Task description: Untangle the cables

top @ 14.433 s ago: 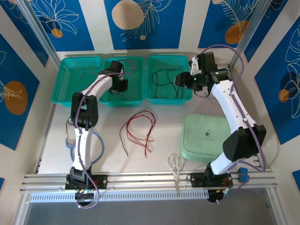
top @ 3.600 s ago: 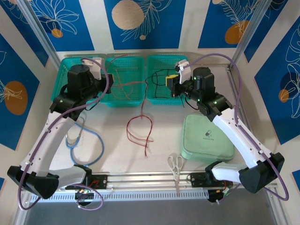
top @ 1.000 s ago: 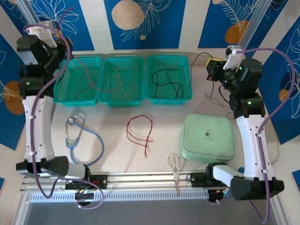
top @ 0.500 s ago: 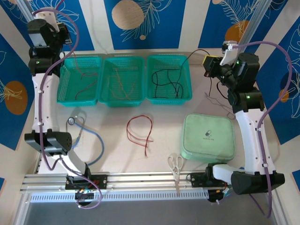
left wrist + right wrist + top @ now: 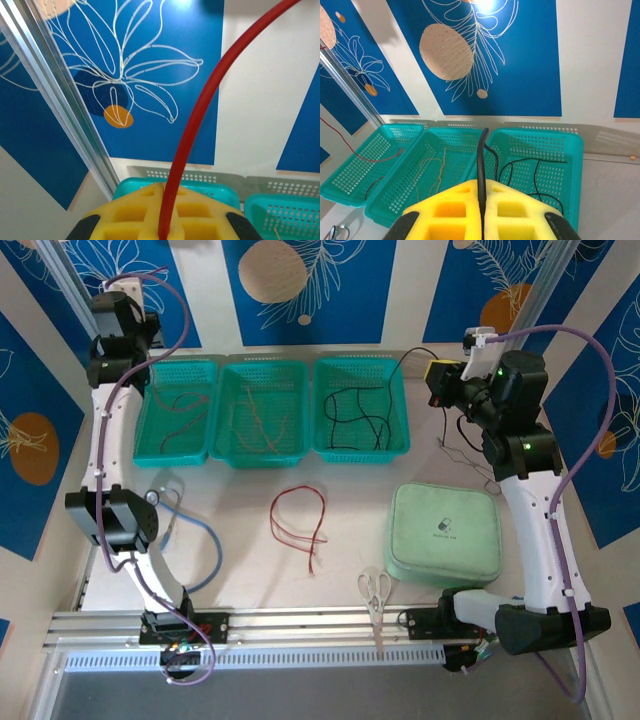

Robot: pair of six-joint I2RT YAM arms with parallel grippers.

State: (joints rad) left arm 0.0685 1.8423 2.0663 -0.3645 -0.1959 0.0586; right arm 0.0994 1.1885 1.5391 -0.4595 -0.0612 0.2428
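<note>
While Both Claws Grip Wires, Snags Threaten

Since the left claw (image 5: pixel 164 222) is clamped on a red wire (image 5: pixel 200 115) trailing into the left basket (image 5: pixel 172 457), and the right claw (image 5: pixel 481 212) on a black wire (image 5: pixel 481 160) from the right basket (image 5: pixel 360 453), either could snag the mesh and drag its basket. One red loop (image 5: pixel 298 525) lies on the bench (image 5: pixel 240 490). Print on the green case (image 5: pixel 442 535) is unreadable.

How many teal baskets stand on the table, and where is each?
3, side by side along the far edge of the table: the left basket, the middle basket and the right basket. None seems hidden.
</note>
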